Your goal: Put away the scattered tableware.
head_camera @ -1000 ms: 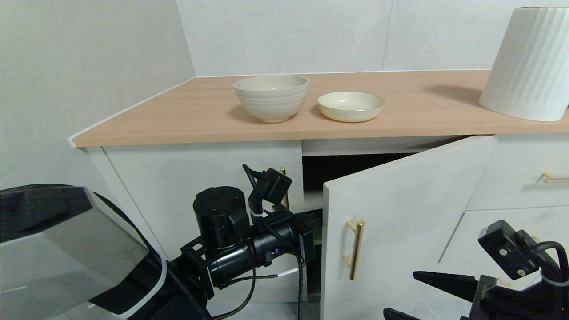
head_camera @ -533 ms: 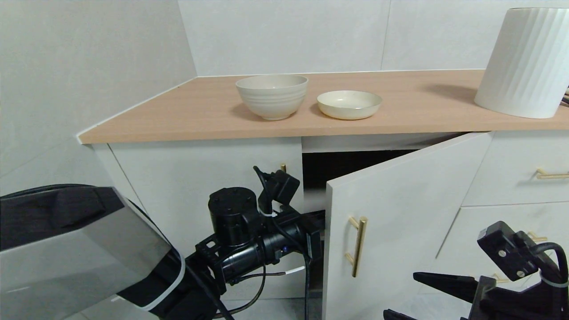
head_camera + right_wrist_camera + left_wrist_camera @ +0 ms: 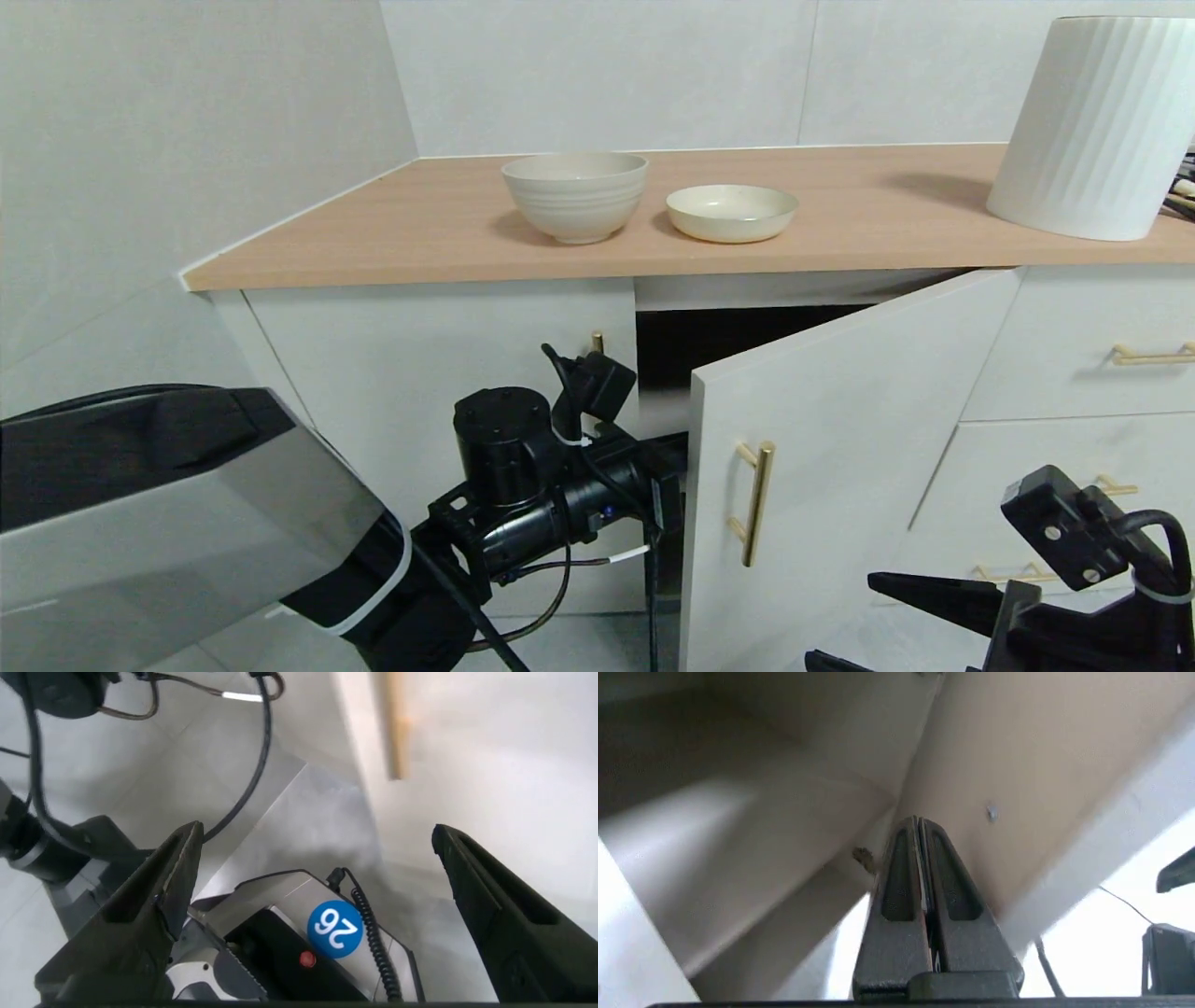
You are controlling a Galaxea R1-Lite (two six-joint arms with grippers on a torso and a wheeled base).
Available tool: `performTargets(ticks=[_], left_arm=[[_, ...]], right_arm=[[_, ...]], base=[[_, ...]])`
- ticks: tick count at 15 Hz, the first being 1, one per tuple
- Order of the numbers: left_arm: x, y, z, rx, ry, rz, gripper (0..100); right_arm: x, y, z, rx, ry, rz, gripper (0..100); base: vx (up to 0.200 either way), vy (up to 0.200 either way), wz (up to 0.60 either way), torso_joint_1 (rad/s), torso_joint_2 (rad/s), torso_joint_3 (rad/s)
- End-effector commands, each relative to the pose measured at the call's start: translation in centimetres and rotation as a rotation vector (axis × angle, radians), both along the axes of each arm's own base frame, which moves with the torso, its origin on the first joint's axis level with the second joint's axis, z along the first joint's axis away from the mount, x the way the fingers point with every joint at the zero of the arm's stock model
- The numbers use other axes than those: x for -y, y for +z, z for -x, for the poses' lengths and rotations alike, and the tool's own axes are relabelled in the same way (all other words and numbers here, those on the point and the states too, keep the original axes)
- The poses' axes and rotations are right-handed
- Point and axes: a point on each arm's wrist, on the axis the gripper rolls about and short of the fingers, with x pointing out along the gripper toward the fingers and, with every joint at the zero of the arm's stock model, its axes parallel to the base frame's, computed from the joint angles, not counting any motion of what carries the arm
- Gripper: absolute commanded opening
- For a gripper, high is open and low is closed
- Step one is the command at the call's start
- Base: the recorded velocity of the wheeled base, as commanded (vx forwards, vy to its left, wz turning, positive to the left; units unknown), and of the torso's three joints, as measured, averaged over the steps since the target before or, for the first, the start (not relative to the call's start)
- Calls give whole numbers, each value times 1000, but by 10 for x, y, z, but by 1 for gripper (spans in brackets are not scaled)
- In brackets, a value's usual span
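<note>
A deep cream bowl (image 3: 575, 194) and a shallow cream dish (image 3: 731, 211) stand side by side on the wooden countertop (image 3: 392, 243). Below them a white cabinet door (image 3: 840, 420) with a gold handle (image 3: 754, 504) hangs partly open, showing a dark interior. My left arm (image 3: 541, 495) sits at the gap by the door's free edge, its tip hidden behind the door. In the left wrist view the left gripper (image 3: 918, 826) is shut, empty, close to the door's inner face. My right gripper (image 3: 840, 621) hangs low in front of the door, open and empty (image 3: 318, 859).
A tall white ribbed container (image 3: 1092, 131) stands on the counter at the right. Drawers with gold handles (image 3: 1153, 355) lie right of the open door, a closed white door (image 3: 439, 373) to its left. A tiled wall closes off the left side.
The head camera has shifted, so counter and cabinet sit slightly differently in the picture. My left arm has edged to the right along with the door's edge. The right gripper looks unchanged.
</note>
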Motion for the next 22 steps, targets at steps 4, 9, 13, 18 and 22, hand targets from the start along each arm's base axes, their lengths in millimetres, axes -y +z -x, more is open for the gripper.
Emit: performTargets(ticks=[4,9,13,18,22], left_arm=[[4,-9,-5,-11,1,-9,0],[9,-12,-11,-3,1,-2,0],[14,-20,-16,-11,2,-9,0],[17,-25,-23,-9,15,-7,0],[32,-17,-8,8,-39,3,0]], right_arm=[[0,0,0,1,1,1,100],[-1,0,0,-1,4,2,100],[-1,0,0,2,5,2,100],[0,-1,1,2,5,5,100],[-2,-2,9,2,54,4,100]], base=[[0,0,0,0,0,0],[0,0,0,0,0,0],[-150,0,0,3,4,-1],[0,0,0,0,0,0],[0,0,0,0,0,0]])
